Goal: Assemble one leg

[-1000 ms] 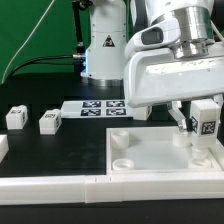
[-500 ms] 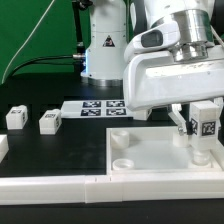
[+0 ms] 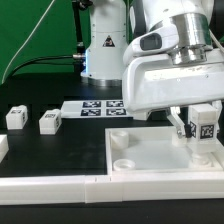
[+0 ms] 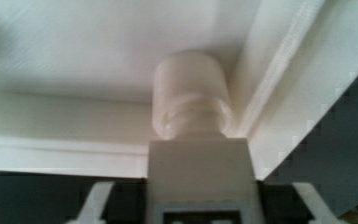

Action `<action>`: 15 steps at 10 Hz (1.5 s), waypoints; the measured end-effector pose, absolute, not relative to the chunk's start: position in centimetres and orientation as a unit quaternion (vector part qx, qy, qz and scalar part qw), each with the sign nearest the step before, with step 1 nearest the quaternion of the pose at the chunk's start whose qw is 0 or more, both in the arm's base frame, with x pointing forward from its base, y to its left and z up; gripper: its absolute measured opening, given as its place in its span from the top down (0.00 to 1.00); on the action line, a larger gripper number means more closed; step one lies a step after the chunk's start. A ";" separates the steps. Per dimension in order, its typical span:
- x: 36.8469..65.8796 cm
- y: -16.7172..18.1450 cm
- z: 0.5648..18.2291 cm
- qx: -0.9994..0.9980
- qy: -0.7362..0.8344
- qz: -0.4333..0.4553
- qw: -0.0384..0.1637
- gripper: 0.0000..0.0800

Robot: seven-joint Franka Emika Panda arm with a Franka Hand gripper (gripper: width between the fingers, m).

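We hold the leg [image 3: 205, 146] upright, our gripper [image 3: 198, 128] clenched on its chunky marked block. The leg's round lower end meets the corner of the flat white panel [image 3: 150, 152] directly beneath the gripper. The arm points down at a slant. Two round sockets [image 3: 120, 140] lie open along the panel's edge farthest from the gripper, in smooth white plastic.

Leg [image 3: 205, 130]: white plastic, smooth, with a faint sheen; one face carries a matt printed black-and-white marker.
Panel [image 3: 150, 152]: white plastic, smooth, satin finish.
Arm housing [image 3: 165, 75]: white plastic, glossy, showing bright highlights.
Table [image 3: 55, 150]: black surface, matt.
Marker board [image 3: 100, 108]: thin, white, matt, with black printed tags.
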State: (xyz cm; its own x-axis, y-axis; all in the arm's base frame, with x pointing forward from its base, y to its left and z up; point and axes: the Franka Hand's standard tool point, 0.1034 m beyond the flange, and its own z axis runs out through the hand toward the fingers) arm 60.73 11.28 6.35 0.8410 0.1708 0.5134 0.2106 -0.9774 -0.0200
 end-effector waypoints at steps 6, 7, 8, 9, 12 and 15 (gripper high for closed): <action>60.4 11.5 5.4 -0.958 -0.103 -0.263 0.038 0.64; 60.4 11.5 5.4 -0.958 -0.103 -0.263 0.038 0.59; 60.4 11.5 5.4 -0.958 -0.103 -0.263 0.038 0.38; 60.4 11.5 5.4 -0.958 -0.103 -0.263 0.038 0.24; 60.4 11.5 5.4 -0.958 -0.103 -0.263 0.038 0.19; 60.6 11.3 7.6 -0.958 -0.104 -0.265 0.036 0.19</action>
State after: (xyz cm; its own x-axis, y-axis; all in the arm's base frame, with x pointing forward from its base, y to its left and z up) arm 60.61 11.27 7.56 0.8385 0.1797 0.5144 0.2178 -0.9759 -0.0141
